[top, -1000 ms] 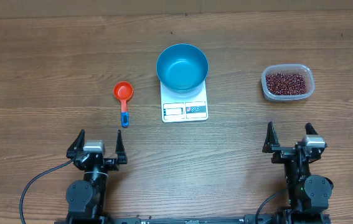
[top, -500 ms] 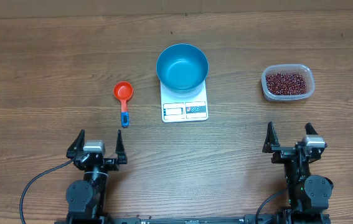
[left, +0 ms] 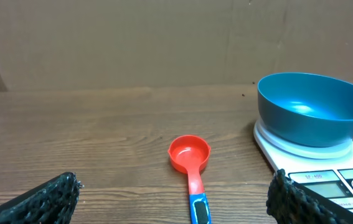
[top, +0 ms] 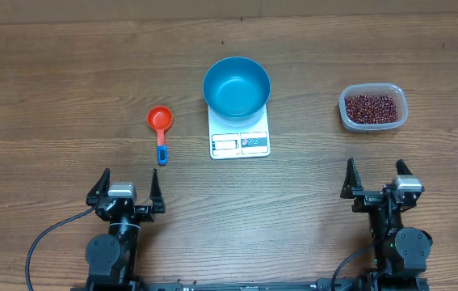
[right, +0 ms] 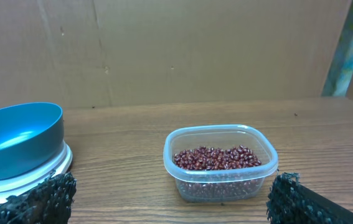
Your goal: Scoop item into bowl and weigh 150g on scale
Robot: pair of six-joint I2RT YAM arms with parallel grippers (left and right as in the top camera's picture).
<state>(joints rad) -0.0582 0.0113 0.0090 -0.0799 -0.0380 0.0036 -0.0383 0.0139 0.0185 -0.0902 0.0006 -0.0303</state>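
I'm looking down on a wide wooden table (top: 51, 73); it takes up nearly all of the overhead view. My 2 arms sit at the near edge, well apart from each other and from everything else on the table. The left claw (top: 128, 182) is open, its 2 fingers spread wide and pointing towards the far side. The right claw (top: 376, 174) is open just as wide. In each wrist view I see only the dark tips of the fingers (left: 45, 199) at the bottom corners, with the scoop between them on the left and the tub on the right.

The blue bowl (top: 237, 86) stands upright at the middle of the table, on the far part of the scale (top: 240, 143). The bowl's inside is plain blue all over. The white scale is flat on the wood, its display and label panel facing my arms and clear of the bowl.

Off to the right, ahead of the right claw, sits a clear plastic tub (top: 343, 107) with rounded corners. To the left of the scale, near but not touching it, lies an orange scoop (top: 160, 123) with its cup away from me and its blue-ended handle pointing at the left claw.

The beans (top: 371, 107) are all in the tub, a shallow dark red layer across its bottom.
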